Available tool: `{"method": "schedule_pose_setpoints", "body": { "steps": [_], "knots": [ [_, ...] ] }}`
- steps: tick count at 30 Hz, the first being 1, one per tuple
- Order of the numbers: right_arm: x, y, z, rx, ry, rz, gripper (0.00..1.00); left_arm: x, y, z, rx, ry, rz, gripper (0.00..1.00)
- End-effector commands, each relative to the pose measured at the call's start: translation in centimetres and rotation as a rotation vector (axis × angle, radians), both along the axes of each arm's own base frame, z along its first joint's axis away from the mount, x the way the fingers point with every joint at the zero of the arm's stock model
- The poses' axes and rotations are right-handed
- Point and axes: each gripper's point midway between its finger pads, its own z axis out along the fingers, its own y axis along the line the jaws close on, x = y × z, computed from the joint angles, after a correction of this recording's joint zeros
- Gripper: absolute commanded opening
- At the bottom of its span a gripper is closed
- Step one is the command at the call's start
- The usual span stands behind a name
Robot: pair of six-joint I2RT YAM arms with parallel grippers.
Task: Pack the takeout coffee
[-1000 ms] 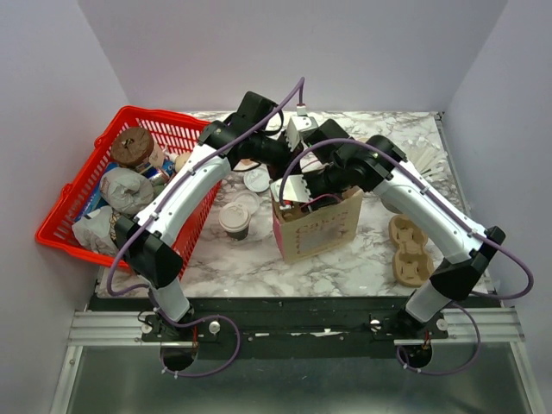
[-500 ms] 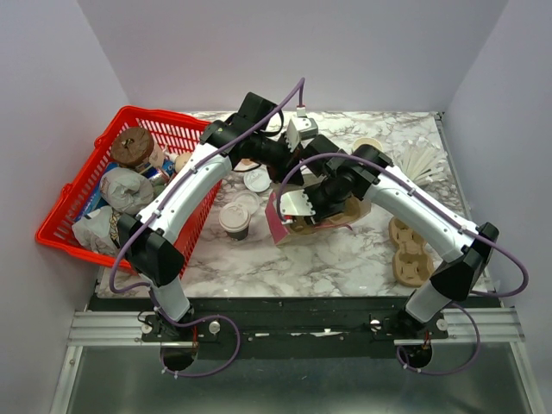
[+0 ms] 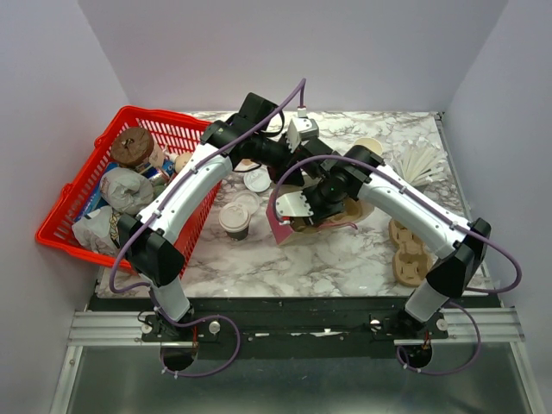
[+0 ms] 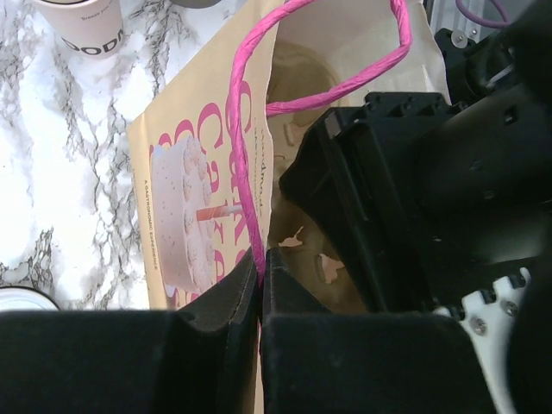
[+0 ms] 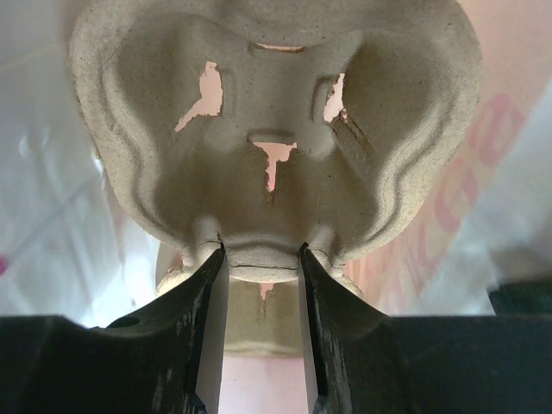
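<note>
The takeout coffee (image 3: 234, 221), a small cream cup with a dark band and a white lid, stands on the marble left of the paper bag (image 3: 285, 231). The bag, cream with pink print and pink handles, stands upright. My left gripper (image 3: 291, 177) is shut on the bag's rim by the pink handle (image 4: 250, 207), with its tips (image 4: 260, 267) pinched tight. My right gripper (image 3: 310, 214) reaches into the bag's mouth. It is shut (image 5: 260, 254) on the middle ridge of a brown pulp cup carrier (image 5: 276, 103), inside the bag's pale wall (image 5: 492, 172).
A red basket (image 3: 76, 226) of cups and wrapped items stands at the left. Loose white lids (image 3: 256, 179) lie behind the coffee. More pulp carriers (image 3: 410, 250) lie at the right, with white sticks (image 3: 423, 159) and a cream cup (image 3: 366, 147) behind them.
The bag is still upright. My right arm has pushed deeper into its mouth with the carrier. My left gripper still holds the rim.
</note>
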Motion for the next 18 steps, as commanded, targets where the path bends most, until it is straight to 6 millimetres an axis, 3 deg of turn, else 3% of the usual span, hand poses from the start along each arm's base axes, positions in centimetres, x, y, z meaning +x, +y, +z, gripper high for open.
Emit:
{"method": "schedule_pose_setpoints", "body": {
  "steps": [1, 18],
  "knots": [
    [-2.3, -3.1, -1.1, -0.176, 0.113, 0.015, 0.01, -0.4, -0.2, -0.2, 0.002, 0.018, -0.022, 0.11],
    [-2.0, -1.3, -3.1, -0.154, 0.180, 0.005, 0.01, -0.5, -0.3, -1.0, -0.015, 0.029, -0.094, 0.25]
  ]
}}
